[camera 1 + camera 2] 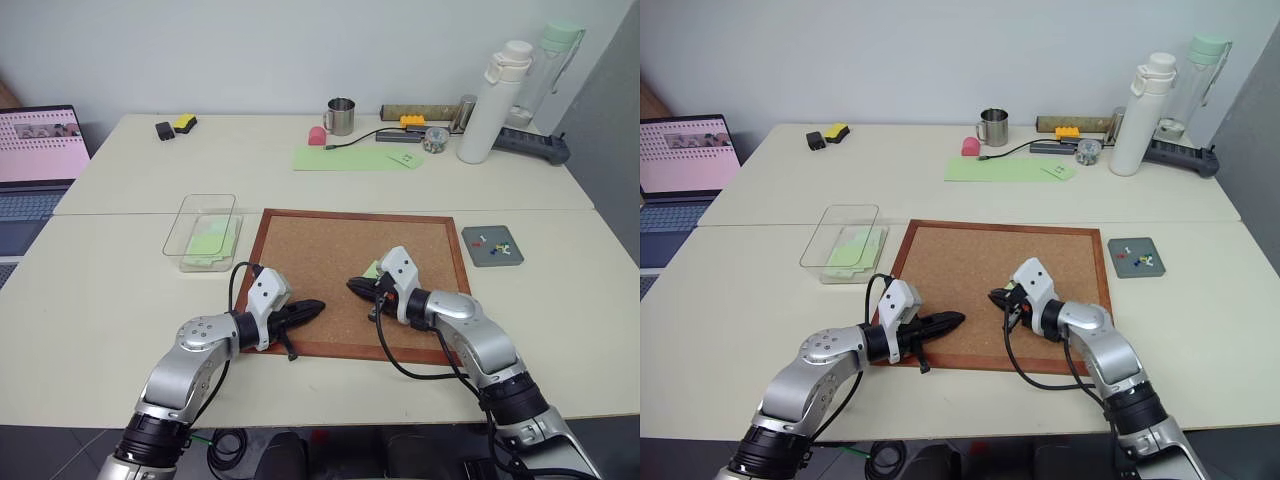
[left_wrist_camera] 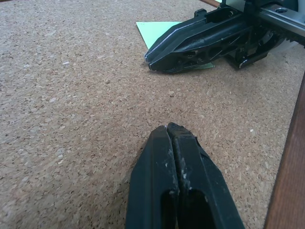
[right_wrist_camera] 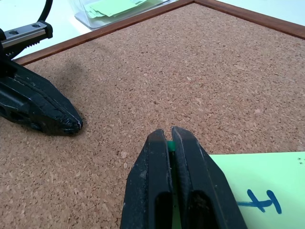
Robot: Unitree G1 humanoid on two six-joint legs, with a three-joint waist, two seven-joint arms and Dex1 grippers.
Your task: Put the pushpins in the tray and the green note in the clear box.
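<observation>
The green note (image 3: 259, 191), with a dark mark at its centre, lies flat on the cork board (image 1: 330, 250). My right gripper (image 3: 170, 131) is shut at the note's near edge, with a small green pushpin (image 3: 170, 146) pinched between the fingertips. My left gripper (image 2: 167, 127) is shut and empty. It rests low over the board, a short way from the right gripper and pointing at it. The dark grey tray (image 1: 478, 257) sits right of the board with a few pins (image 1: 483, 240) in it. The clear box (image 1: 186, 216) stands left of the board and holds green papers.
At the table's back stand a long light green sheet (image 1: 345, 158), a metal mug (image 1: 341, 116), a small glass jar (image 1: 436, 139), two tall bottles (image 1: 495, 100) and a power strip (image 1: 535, 145). A laptop (image 1: 35, 150) is open at far left.
</observation>
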